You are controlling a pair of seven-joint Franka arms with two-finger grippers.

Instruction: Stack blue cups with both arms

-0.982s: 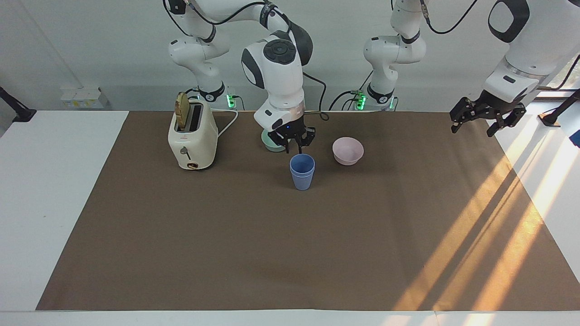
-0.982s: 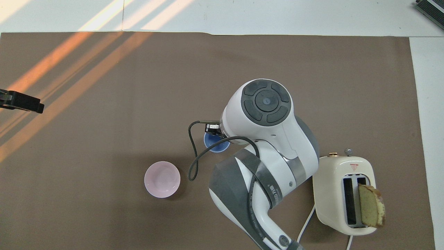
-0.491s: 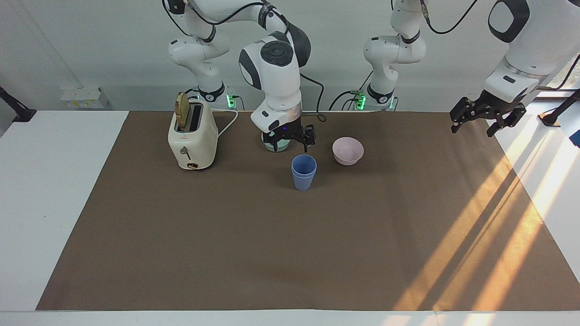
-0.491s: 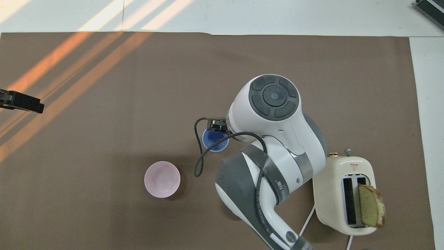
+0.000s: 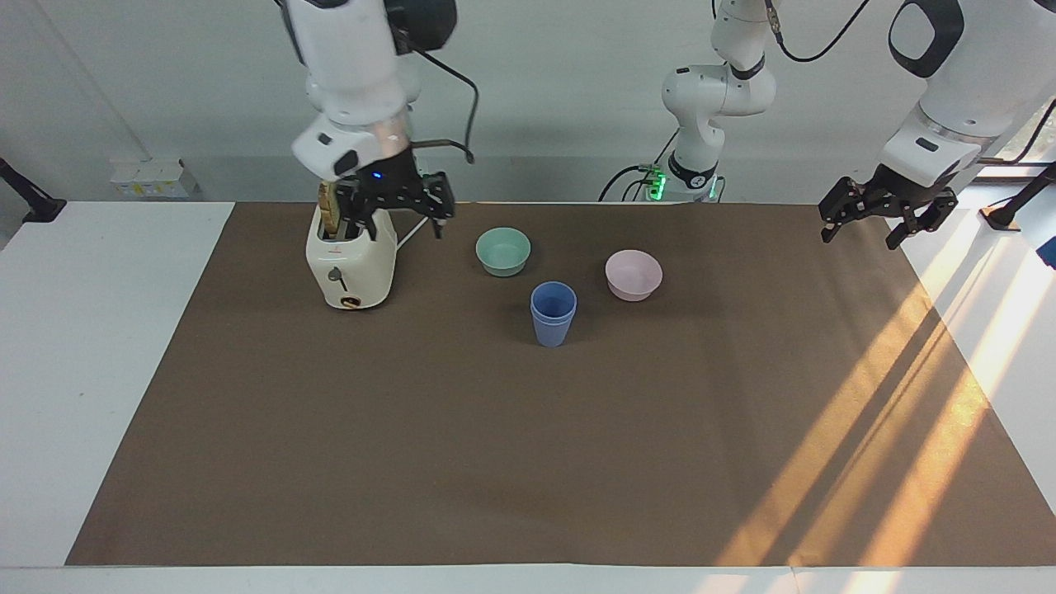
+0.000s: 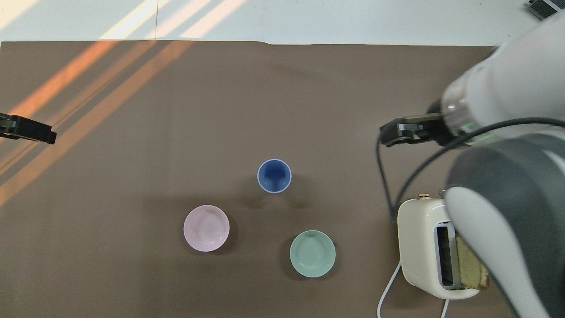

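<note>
Two blue cups [image 5: 552,312] nested upright; right tool [image 5: 396,206], left tool [image 5: 887,216] spread wide.

From my remote seat this reads as a robotics lab dressed up with kitchen props. My two white arms are bolted at the table's edge against a bare grey wall, green status lights glowing at their bases. Under my right arm stands a cream toaster [image 5: 351,257] holding a bread slice [image 5: 332,208], its cord trailing over a brown mat [image 5: 528,462] that covers a plain white table [image 5: 91,346]. My left gripper [image 5: 887,216] hangs over the mat's sunlit end. No counters or cupboards show, only staged props.
</note>
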